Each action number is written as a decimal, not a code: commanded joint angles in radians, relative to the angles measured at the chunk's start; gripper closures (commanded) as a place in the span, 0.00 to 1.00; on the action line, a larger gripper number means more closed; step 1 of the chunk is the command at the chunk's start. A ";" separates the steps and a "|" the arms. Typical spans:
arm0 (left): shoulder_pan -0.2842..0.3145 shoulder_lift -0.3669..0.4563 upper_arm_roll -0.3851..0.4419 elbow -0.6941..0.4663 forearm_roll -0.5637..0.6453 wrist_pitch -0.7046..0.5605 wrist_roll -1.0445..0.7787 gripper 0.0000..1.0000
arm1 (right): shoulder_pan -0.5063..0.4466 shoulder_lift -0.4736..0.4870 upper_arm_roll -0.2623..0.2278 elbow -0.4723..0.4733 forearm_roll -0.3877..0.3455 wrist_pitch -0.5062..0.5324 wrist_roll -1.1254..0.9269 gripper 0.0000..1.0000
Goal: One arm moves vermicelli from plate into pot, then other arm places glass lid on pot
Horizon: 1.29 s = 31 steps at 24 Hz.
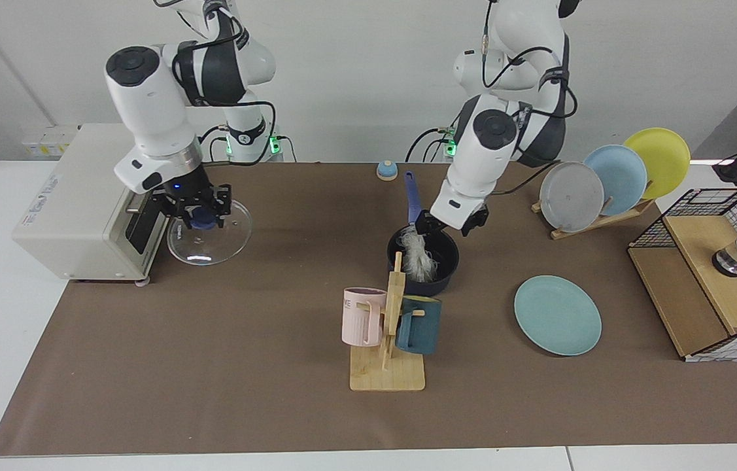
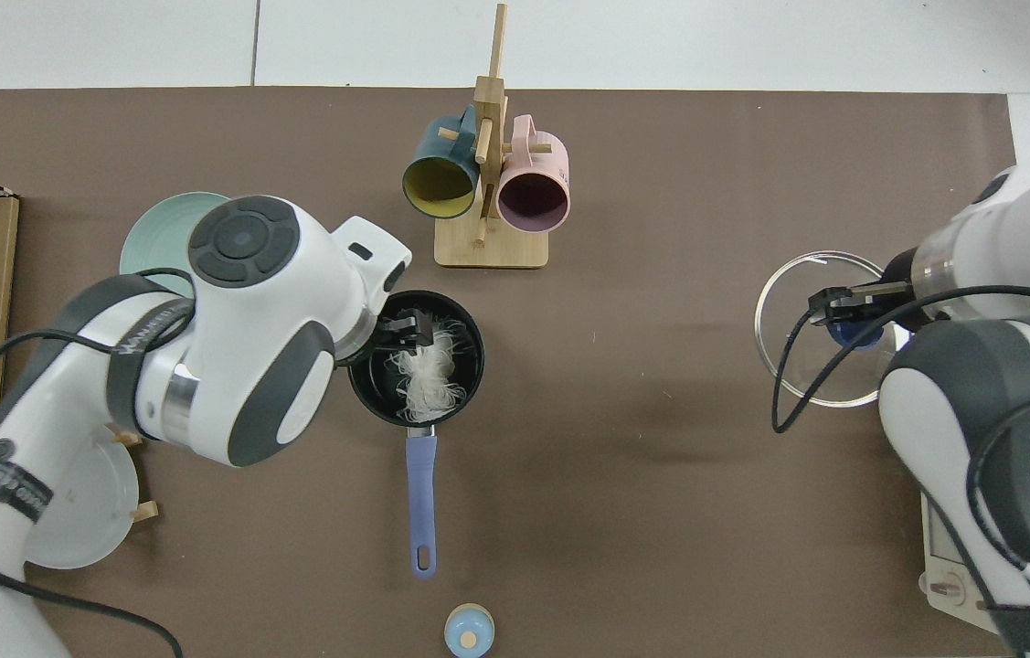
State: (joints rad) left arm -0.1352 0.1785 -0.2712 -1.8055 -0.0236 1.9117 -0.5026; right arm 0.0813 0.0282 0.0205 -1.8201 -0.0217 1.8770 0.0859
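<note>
- While my left end effector (image 1: 448, 224) hangs just above the far rim of the pot (image 1: 445, 271), its fingers are spread and released; the vermicelli (image 2: 426, 376) lies inside the pot, directly below them.
- My right end effector (image 1: 200, 210) is clenched on the blue knob of the glass lid (image 1: 209, 224), held tilted above the bench (image 1: 211, 366) beside the toaster oven (image 1: 74, 203).
- Between lid and pot the brown mat (image 2: 661, 457) lies open.
- Beside the pot lies the teal plate (image 1: 558, 315), bare.
- Just in front of the pot stands the wooden mug rack (image 1: 389, 340) with a pink mug (image 1: 361, 316) and a dark teal mug (image 1: 419, 325); the pot's blue handle (image 2: 420, 498) points toward my bases.
- A plate rack (image 1: 610, 180) stands well off to the side.
</note>
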 commanded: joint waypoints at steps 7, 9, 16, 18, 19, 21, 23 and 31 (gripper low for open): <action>0.003 -0.071 0.296 0.064 -0.002 -0.134 0.473 0.00 | 0.392 0.059 0.001 0.201 -0.044 -0.156 0.510 1.00; 0.003 -0.073 0.348 0.064 -0.001 -0.134 0.563 0.00 | 0.448 0.119 0.001 0.280 -0.041 -0.203 0.596 1.00; 0.002 -0.094 0.426 0.098 0.004 -0.167 0.668 0.00 | 0.601 0.300 -0.004 0.493 -0.047 -0.286 0.820 1.00; 0.000 -0.106 0.426 0.121 0.010 -0.197 0.664 0.00 | 0.649 0.334 -0.010 0.499 -0.056 -0.276 0.879 1.00; 0.000 -0.111 0.425 0.133 0.011 -0.210 0.664 0.00 | 0.669 0.349 -0.011 0.501 -0.066 -0.265 0.897 1.00; -0.001 -0.116 0.422 0.152 0.013 -0.236 0.664 0.00 | 0.695 0.364 -0.013 0.501 -0.087 -0.228 0.928 1.00; -0.001 -0.116 0.417 0.161 0.014 -0.252 0.664 0.00 | 0.703 0.369 -0.010 0.492 -0.098 -0.187 0.946 1.00; -0.001 -0.129 0.408 0.239 0.010 -0.358 0.664 0.00 | 0.693 0.369 -0.005 0.375 -0.126 0.080 0.937 1.00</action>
State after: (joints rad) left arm -0.1273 0.0551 0.1340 -1.6337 -0.0240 1.6334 0.1566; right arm 0.7899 0.4056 0.0158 -1.3737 -0.1255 1.8234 1.0143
